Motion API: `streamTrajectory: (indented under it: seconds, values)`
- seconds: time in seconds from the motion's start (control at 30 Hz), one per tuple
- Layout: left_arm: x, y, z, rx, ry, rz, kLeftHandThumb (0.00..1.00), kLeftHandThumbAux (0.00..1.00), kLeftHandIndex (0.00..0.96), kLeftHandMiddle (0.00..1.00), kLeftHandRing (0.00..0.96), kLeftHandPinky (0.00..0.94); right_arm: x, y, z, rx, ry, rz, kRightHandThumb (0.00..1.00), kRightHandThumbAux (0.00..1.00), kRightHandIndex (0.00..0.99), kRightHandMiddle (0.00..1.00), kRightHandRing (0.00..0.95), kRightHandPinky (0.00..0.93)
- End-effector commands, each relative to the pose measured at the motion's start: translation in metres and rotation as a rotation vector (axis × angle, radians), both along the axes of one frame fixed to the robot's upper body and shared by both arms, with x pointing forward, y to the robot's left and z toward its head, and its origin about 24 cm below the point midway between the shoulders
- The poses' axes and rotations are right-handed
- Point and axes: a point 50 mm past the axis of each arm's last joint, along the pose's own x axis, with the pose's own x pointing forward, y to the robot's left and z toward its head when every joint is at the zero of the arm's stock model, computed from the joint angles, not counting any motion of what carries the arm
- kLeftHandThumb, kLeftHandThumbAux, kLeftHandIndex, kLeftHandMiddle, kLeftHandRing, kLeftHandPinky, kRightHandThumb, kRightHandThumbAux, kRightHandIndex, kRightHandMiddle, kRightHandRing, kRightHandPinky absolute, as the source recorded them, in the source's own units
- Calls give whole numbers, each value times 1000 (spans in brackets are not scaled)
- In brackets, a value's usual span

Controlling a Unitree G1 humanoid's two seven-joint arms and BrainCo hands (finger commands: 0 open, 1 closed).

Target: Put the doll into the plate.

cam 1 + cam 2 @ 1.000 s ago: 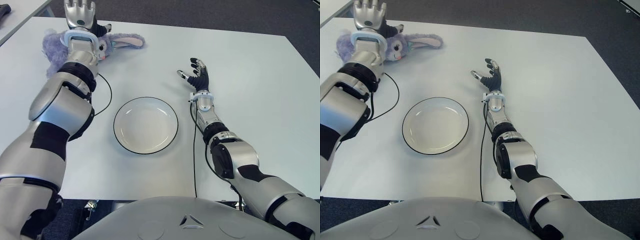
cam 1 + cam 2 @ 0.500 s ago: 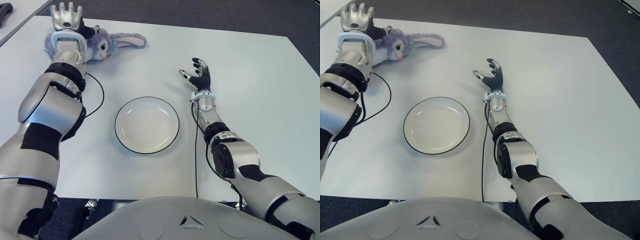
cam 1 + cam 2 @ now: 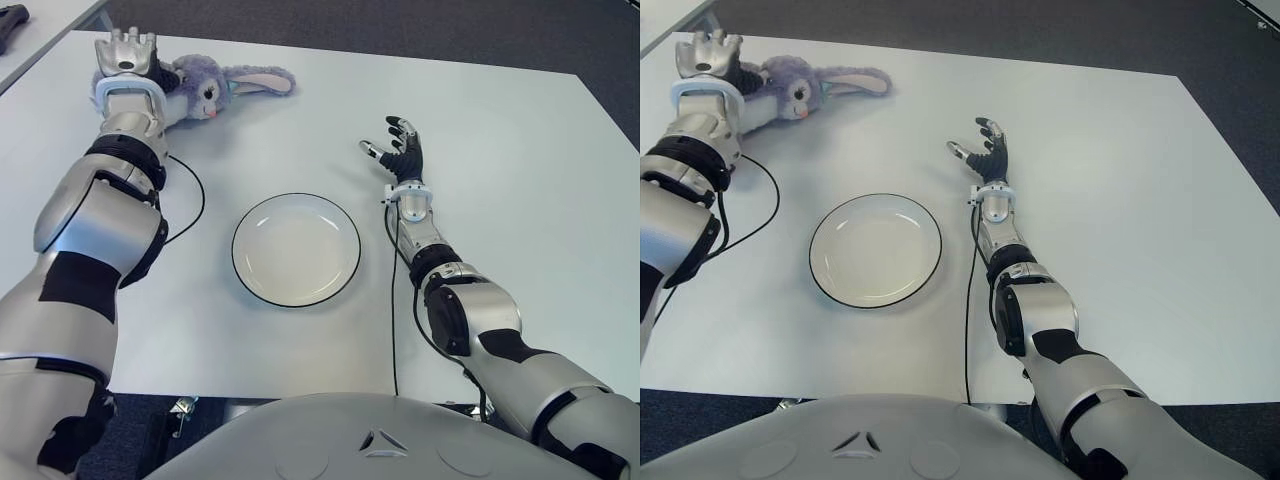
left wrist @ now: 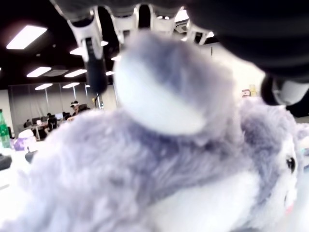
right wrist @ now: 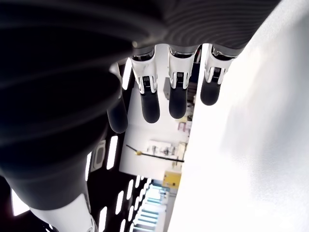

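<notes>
The left hand [image 3: 125, 55] covers the rear of the doll [image 3: 215, 85], so only its head and ears show in the eye views. The left wrist view fills with blurred purple fur, and whether the fingers [image 4: 95, 63] press the doll or hang just above it cannot be told.

Doll [image 3: 205, 85] is lying at far left corner of desk [image 3: 520, 220], left hand [image 3: 124, 58] sitting on its left end. Plate [image 3: 296, 249] is sitting nearer, mid-desk. Right hand [image 3: 402, 155] is showing right of plate, well apart from doll.
</notes>
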Motion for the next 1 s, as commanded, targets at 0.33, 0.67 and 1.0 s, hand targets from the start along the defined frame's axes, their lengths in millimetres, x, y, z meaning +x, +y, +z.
streamTrajectory:
  seconds: [0.33,0.67,1.0]
  values:
    - [-14,8,-44,-170,124,46,617,299,344,293,264,403,-70,-18,-105,22,458,-68,60,843,177,133,113,102]
    - [-14,5,-48,-246,114,40,663,310,493,356,321,393,-70,-19,-104,21,455,-66,72,838,190,139,119,122]
    - [-16,-2,-58,-299,79,6,727,673,440,324,256,266,-70,-18,-104,40,451,-58,68,828,172,126,106,102]
